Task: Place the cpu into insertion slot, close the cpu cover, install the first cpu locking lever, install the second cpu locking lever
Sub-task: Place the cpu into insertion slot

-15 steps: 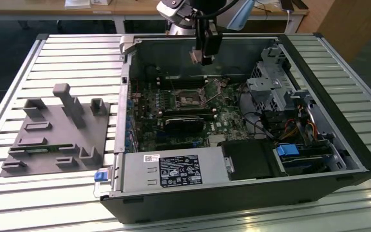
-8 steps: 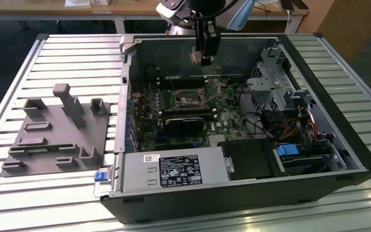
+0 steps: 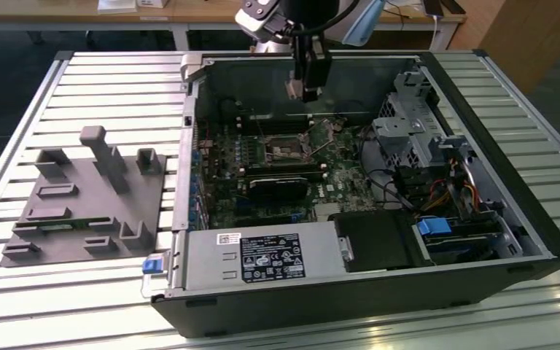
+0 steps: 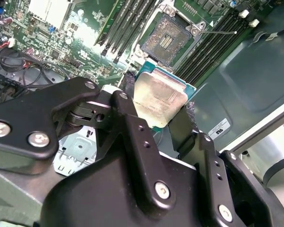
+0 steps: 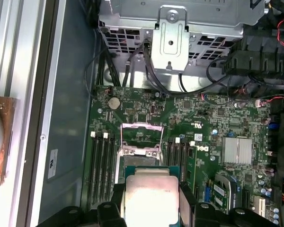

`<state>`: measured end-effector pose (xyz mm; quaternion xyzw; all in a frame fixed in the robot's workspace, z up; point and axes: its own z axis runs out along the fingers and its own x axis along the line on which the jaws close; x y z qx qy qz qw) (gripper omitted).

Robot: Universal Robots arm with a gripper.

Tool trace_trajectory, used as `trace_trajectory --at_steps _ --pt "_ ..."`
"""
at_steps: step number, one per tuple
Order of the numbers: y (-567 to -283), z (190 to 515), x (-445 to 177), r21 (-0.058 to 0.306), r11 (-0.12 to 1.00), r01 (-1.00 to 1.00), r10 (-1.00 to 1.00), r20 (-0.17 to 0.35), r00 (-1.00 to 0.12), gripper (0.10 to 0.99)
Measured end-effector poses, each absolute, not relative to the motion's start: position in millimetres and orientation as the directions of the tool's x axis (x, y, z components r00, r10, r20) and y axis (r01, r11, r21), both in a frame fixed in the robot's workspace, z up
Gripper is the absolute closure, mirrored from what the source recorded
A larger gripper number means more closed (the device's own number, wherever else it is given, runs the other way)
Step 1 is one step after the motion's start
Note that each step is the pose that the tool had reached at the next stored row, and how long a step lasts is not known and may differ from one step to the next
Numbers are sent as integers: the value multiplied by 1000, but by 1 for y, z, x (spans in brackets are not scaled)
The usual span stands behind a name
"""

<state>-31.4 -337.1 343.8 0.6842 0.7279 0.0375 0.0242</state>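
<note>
jaws: clamping the cpu point(image 4: 160, 97) by two opposite edges.
cpu: hanging flat, well above the green board point(image 4: 61, 42), near the insertion slot point(image 4: 166, 40).
insertion slot: lying open, dark centre showing.

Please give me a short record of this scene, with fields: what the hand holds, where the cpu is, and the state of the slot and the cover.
hand: shut on the cpu
cpu position: held above the green board, near the slot, not seated
insertion slot: uncovered, no chip in it
cpu cover: raised
</note>
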Motion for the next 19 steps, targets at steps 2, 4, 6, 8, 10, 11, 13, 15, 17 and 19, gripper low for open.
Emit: trace_trajectory --at_steps 2,4,6,8,10,11,13,15,17,19 --pt "-337 342 -32 88 61 994 998 16 -63 549" --pt "-337 341 -32 88 61 994 998 16 -63 549" --pt "-337 340 -32 88 61 994 998 16 -62 549" --pt "-336 339 -32 88 61 994 998 16 -62 549" --pt "-336 337 -32 88 60 994 998 16 -62 549" --pt "-336 337 -32 88 59 994 998 16 -61 549" --pt "-336 336 -32 88 59 994 998 16 -60 549" --pt "-336 335 -32 88 58 994 998 16 -60 549" --pt "-336 334 -32 88 58 994 998 16 -59 549" --pt "-335 333 -32 88 57 995 998 16 -59 549"
